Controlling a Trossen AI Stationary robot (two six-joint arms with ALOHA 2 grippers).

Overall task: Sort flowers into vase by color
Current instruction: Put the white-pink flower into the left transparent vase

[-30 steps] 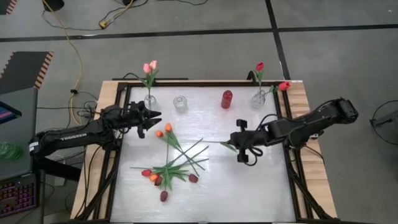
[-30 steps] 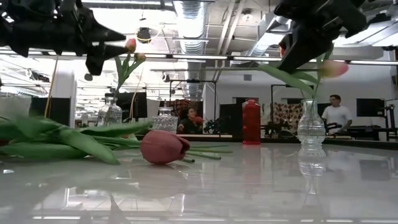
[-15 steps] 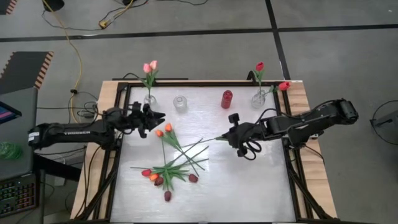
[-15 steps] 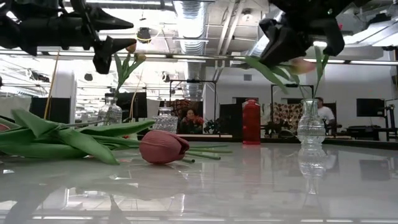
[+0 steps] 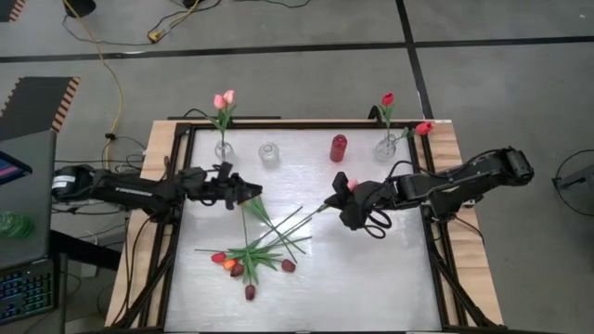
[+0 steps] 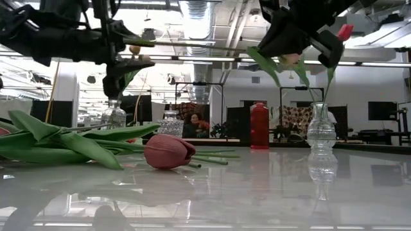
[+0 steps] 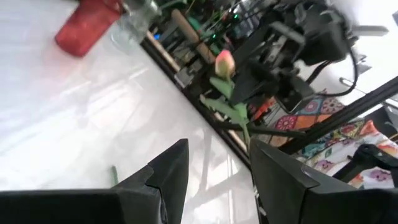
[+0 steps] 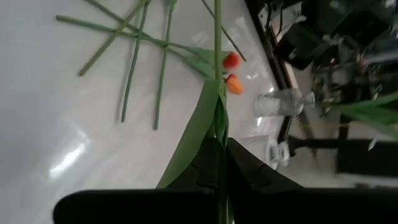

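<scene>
My right gripper (image 5: 345, 199) is shut on a pink tulip (image 7: 224, 62) above the table's middle right. The tulip's head (image 5: 351, 183) is up beside the wrist. Its stem (image 5: 322, 208) slants toward the pile of flowers (image 5: 260, 246) lying flat on the table. My left gripper (image 5: 251, 193) hovers open and level over the left part of the table, above two orange tulips (image 8: 231, 60). At the far edge stand a clear vase with pink tulips (image 5: 224, 148), an empty clear vase (image 5: 269, 154), a red vase (image 5: 339, 147) and a clear vase with red tulips (image 5: 386, 147). My right gripper pinches the pink tulip's stem together with a leaf (image 8: 217, 142) between its two fingers, below the head. The long stem (image 8: 217, 37) runs on past the fingertips toward the pile. The flower is lifted clear of the table, tilted with its head up.
Red and maroon tulip heads (image 5: 246, 290) lie at the pile's near side; one head (image 6: 168, 151) lies close to the low camera. Bare tabletop (image 5: 371, 278) stretches to the near right. A black frame (image 5: 436, 250) borders the table.
My left gripper has moved toward the table's right and a little down, rolling as it went, and now covers the two orange heads. My right gripper has rolled about its own axis, swinging the pink tulip's head up beside the wrist. The gripper itself has shifted little.
</scene>
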